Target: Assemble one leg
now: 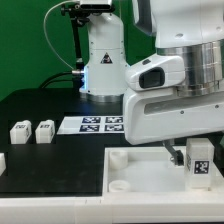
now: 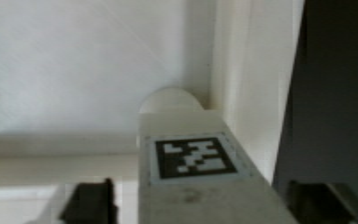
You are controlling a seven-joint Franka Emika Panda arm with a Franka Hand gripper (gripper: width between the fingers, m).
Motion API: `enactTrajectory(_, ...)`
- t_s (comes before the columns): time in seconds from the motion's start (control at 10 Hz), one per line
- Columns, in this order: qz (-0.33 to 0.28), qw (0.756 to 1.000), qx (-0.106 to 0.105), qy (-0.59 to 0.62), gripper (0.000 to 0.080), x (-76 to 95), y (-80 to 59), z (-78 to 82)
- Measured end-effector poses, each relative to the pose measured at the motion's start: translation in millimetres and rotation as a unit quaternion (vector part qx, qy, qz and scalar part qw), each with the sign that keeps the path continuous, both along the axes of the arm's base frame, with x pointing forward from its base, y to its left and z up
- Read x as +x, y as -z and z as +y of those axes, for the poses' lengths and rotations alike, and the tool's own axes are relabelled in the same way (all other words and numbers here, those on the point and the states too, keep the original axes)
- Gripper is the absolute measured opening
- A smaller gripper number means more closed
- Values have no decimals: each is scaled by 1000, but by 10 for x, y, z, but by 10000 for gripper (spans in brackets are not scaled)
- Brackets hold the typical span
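My gripper point(image 1: 197, 150) is closing on a leg point(image 1: 200, 163), a small white block with a black-and-white tag, upright over the right part of the large white tray point(image 1: 140, 172). In the wrist view the leg point(image 2: 194, 150) runs between my dark fingers point(image 2: 91, 203), which stand on both sides of it. Its rounded tip is close to the tray's inner corner and wall point(image 2: 247, 60). I cannot tell whether the tip touches the tray. Two more look-alike legs point(image 1: 18, 131) point(image 1: 44, 131) stand on the black table at the exterior view's left.
The marker board point(image 1: 100, 124) lies on the table behind the tray. The arm's white base point(image 1: 100, 60) stands at the back. Another white piece point(image 1: 2, 160) shows at the left edge. The tray has a round socket point(image 1: 120, 186) near its front left corner.
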State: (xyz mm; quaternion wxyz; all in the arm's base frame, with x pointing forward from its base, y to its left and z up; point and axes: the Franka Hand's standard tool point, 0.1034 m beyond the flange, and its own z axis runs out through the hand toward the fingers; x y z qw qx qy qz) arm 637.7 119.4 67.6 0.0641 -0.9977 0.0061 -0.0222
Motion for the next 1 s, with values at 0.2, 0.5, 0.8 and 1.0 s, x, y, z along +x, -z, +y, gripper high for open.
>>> enactTrajectory(0.2,16,993,9,120,294,-3,9,-21)
enactTrajectory(0.5,52,934,49,350,294,17,15,-68)
enactTrajectory(0.8,102,809,85,573,294,-1,27,-27)
enactTrajectory(1.0,119,749,90,646,294,-1,21,17)
